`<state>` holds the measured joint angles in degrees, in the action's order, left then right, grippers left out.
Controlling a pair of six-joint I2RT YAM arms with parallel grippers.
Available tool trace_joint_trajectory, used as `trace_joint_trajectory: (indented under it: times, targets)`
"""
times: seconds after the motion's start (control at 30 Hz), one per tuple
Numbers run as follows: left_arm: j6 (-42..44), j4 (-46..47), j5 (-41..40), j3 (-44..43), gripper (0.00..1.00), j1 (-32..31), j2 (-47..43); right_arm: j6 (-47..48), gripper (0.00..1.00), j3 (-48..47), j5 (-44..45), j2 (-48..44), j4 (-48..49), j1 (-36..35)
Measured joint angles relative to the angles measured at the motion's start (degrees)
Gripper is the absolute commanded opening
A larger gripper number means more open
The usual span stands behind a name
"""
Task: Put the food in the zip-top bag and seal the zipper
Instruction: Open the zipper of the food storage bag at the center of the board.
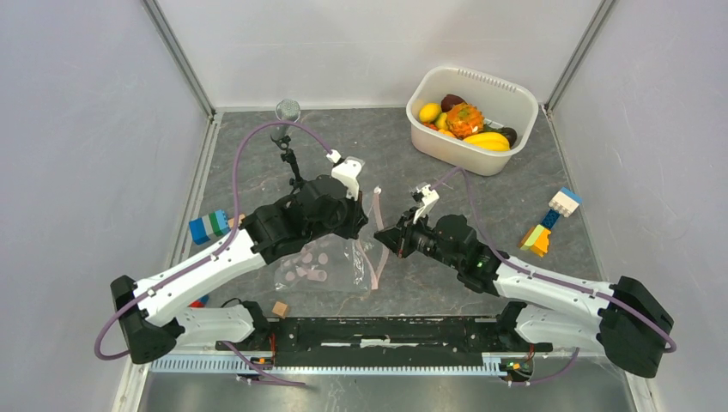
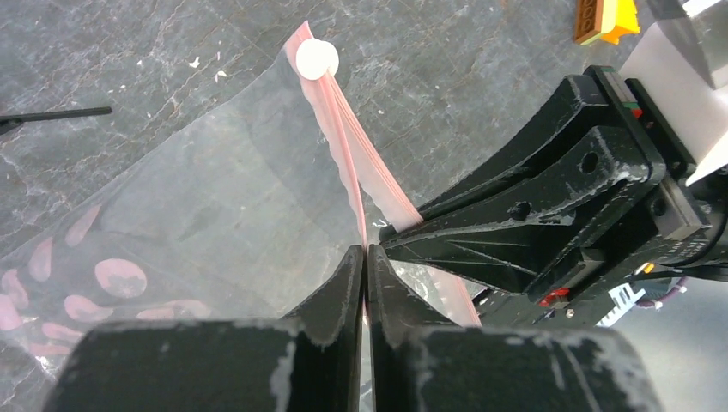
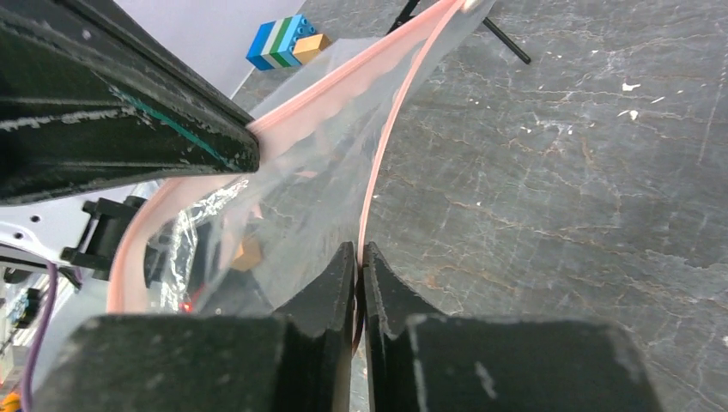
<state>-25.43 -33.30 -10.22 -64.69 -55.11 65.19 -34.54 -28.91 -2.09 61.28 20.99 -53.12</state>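
Item, far left: we log a blue-and-green block stack on the counter, no part of the job.

Item: left gripper, jaws pressed together on one lip of the zipper.

Item: the zip-top bag, lying on the counter between the two arms with its mouth end lifted. We see no food inside it.

Item: right gripper, jaws clamped on the opposite lip, so the mouth is held parted.

Item, far right: white tub holding the food, well apart from the bag. A second block stack lies near it.

Hazards, in our judgement: each hold is a thin pinch on slick film, so a lip may slip free if the arms pull further apart. With both grippers occupied, fetching food means letting go of one lip, and the mouth may then sag shut.
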Motion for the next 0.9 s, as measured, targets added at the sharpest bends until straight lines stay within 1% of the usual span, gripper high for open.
trace_joint_trajectory:
  times: [0.03, 0.1, 0.17, 0.23, 0.33, 0.5, 0.6, 0.77, 0.9]
  targets:
    - [0.33, -0.63, -0.31, -0.22, 0.35, 0.0, 0.13, -0.02, 0.05, 0.0, -0.07, 0.17, 0.42, 0.0]
    - [0.9, -2.89, -1.05, -1.75, 0.5, -0.02, 0.94, -0.37, 0.01, -0.02, -0.07, 0.42, 1.27, 0.0]
    - [1.49, -5.09, -2.08, -4.15, 0.6, -0.04, 2.4, -0.94, 0.0, -0.02, 0.2, 0.44, 2.25, 0.0]
    - [1.97, -7.87, -3.82, -7.3, 0.65, -0.39, 4.09, -1.77, 0.0, -0.02, 0.76, 0.44, 3.17, -0.04]
    - [2.03, -12.15, -6.56, -12.09, 0.68, -1.97, 6.21, -3.08, 0.0, -0.22, 2.51, 0.44, 3.69, -0.39]
    - [1.68, -19.08, -10.14, -19.39, 0.68, -6.1, 8.79, -5.77, 0.0, -2.08, 5.86, 0.72, 3.52, -0.9]
    - [0.02, -22.82, -12.33, -22.91, 0.68, -9.09, 10.08, -7.56, 0.0, -2.21, 6.84, 0.74, 4.44, -0.92]
    - [-4.02, -26.93, -15.32, -23.52, 0.67, -12.68, 10.25, -10.67, 0.0, -2.21, 7.13, 0.72, 8.15, -1.14]
    - [-6.4, -28.83, -18.21, -24.17, 0.67, -16.76, 10.54, -12.0, 0.0, -2.21, 7.48, 0.72, 9.97, -1.25]
